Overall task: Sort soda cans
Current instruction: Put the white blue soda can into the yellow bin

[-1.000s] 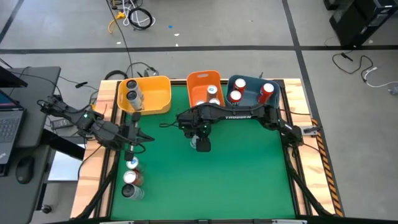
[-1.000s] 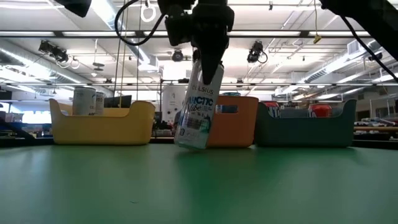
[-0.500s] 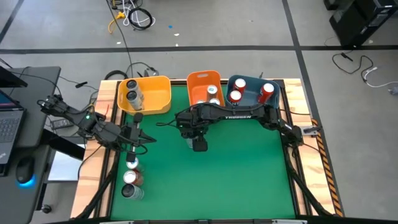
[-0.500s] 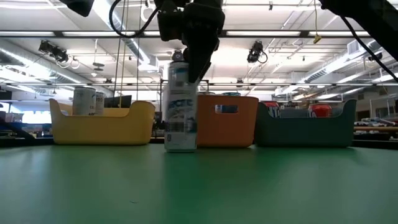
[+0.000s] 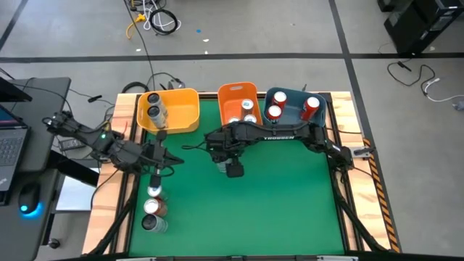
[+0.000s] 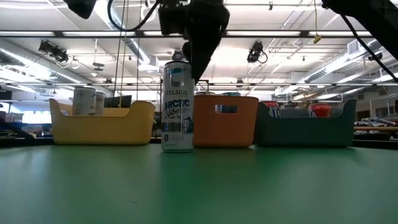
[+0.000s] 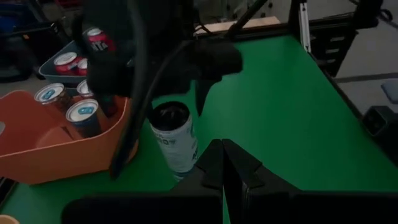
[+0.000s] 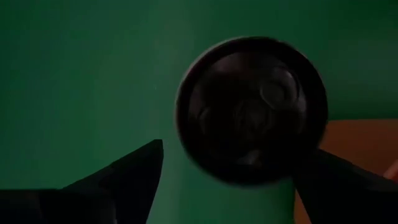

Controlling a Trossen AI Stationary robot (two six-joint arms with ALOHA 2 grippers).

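Observation:
A white soda can with blue marks stands upright on its base on the green table, also clear in the left wrist view. My right gripper hovers over its dark top, open, one finger on either side; I see no touch. In the high view that gripper covers the can. My left gripper is shut and empty near the table's left edge. Three more cans stand in a row by the near left corner.
Along the far edge sit a yellow bin with two grey cans, an orange bin with white cans and a blue bin with red cans. The green mat lies open toward the near right.
The white can hung tilted from my right gripper a second ago. It swung upright, moved a little toward the table's left, and now stands on its base. My right gripper stays just above its top.

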